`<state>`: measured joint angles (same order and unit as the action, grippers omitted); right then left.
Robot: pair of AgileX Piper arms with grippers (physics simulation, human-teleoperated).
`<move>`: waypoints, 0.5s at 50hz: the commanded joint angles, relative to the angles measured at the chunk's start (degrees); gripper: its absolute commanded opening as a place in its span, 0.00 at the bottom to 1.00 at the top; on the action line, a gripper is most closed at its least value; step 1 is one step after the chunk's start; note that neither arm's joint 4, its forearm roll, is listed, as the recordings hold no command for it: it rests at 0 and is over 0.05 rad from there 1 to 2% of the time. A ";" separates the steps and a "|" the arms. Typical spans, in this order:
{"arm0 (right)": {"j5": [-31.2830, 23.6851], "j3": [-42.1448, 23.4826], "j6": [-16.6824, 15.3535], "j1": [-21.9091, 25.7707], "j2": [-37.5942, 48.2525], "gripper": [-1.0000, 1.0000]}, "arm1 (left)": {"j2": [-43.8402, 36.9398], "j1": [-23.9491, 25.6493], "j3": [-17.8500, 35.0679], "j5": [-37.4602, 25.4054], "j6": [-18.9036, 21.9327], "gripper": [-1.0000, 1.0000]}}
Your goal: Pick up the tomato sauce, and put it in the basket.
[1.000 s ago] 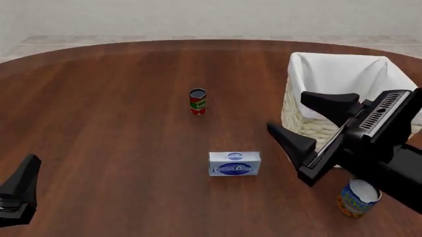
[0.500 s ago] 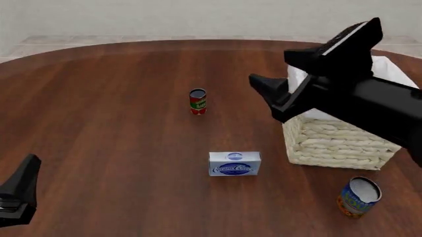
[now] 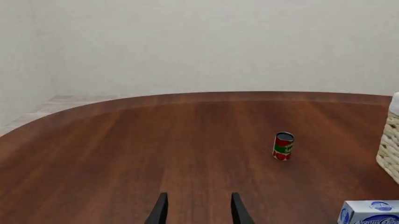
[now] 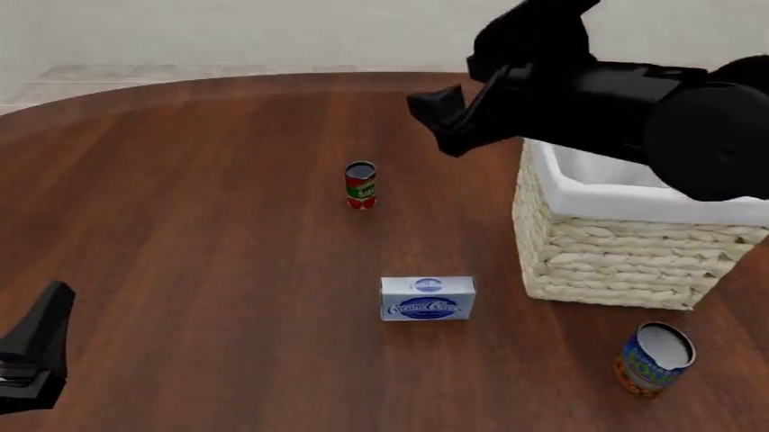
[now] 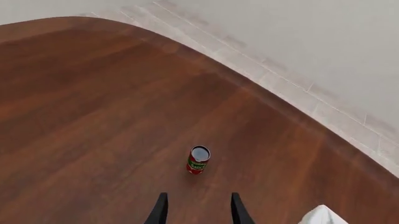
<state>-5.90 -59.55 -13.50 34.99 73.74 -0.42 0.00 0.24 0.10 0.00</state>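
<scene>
The tomato sauce [image 4: 360, 184], a small red-labelled can with a green band, stands upright on the wooden table, left of the basket [image 4: 607, 256]. It also shows in the left wrist view [image 3: 283, 146] and the right wrist view [image 5: 198, 160]. My right gripper [image 4: 451, 90] hangs high above the table by the basket's far left corner, open and empty, its fingers [image 5: 160, 210] pointing down toward the can from some way off. Near the front left edge, my left gripper [image 4: 40, 342] sits low, with open fingers [image 3: 237, 212] holding nothing.
A blue-and-white flat box [image 4: 428, 298] lies in front of the tomato sauce, nearer to me. A larger blue-and-orange can [image 4: 653, 358] stands at the front right, just before the basket. The table's curved far edge meets a pale floor and wall.
My right arm has lifted from low at the front right and swung up and away over the basket, ending high at its far left. The left arm has not moved.
</scene>
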 commanded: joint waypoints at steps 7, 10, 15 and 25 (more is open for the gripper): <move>-6.19 -11.17 -0.27 0.40 8.92 1.00 | 0.00 0.00 0.00 0.00 0.00 1.00; -7.59 -13.73 -0.03 0.29 10.84 1.00 | 0.00 0.00 0.00 0.00 0.00 1.00; -9.93 -16.54 0.88 0.85 13.66 1.00 | 0.00 0.00 0.00 0.00 0.00 1.00; -14.77 -23.72 3.63 1.24 19.08 1.00 | 0.00 0.00 0.00 0.00 0.00 1.00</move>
<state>-16.18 -76.70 -12.07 35.66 87.63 -0.42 0.00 0.24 0.10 0.00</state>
